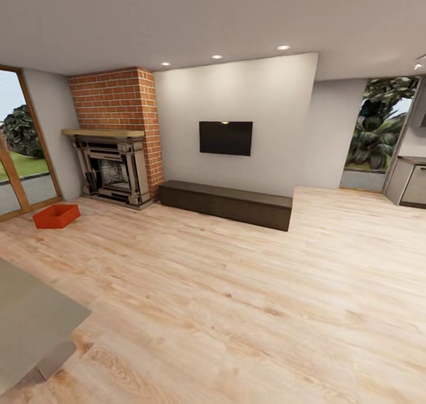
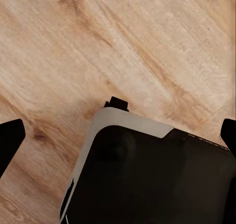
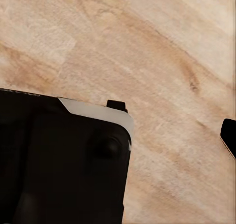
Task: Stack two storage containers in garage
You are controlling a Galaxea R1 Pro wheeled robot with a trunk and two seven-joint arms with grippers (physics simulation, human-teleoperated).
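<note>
Red-orange storage container (image 1: 56, 216) on plank floor (image 1: 236, 285) beside fireplace (image 1: 112, 170)

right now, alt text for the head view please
A red bin sits on the wood floor at far left, near a brick fireplace and glass doors. A dark bench runs under a wall TV.

The head view's left edge cuts off the wood-framed glass door (image 1: 15, 149). A grey worktop (image 1: 29, 327) at the lower left runs out of the picture, its extent unknown. At the right edge a cabinet (image 1: 411, 182) is only partly in frame. Whether the storage container (image 1: 56, 216) holds anything cannot be told; its inside is mostly hidden by its walls.

In the left wrist view, both dark fingers (image 2: 10, 140) are clipped by the picture's sides. In the right wrist view, one finger (image 3: 229, 135) shows at the edge, so that gripper's opening cannot be judged.
</note>
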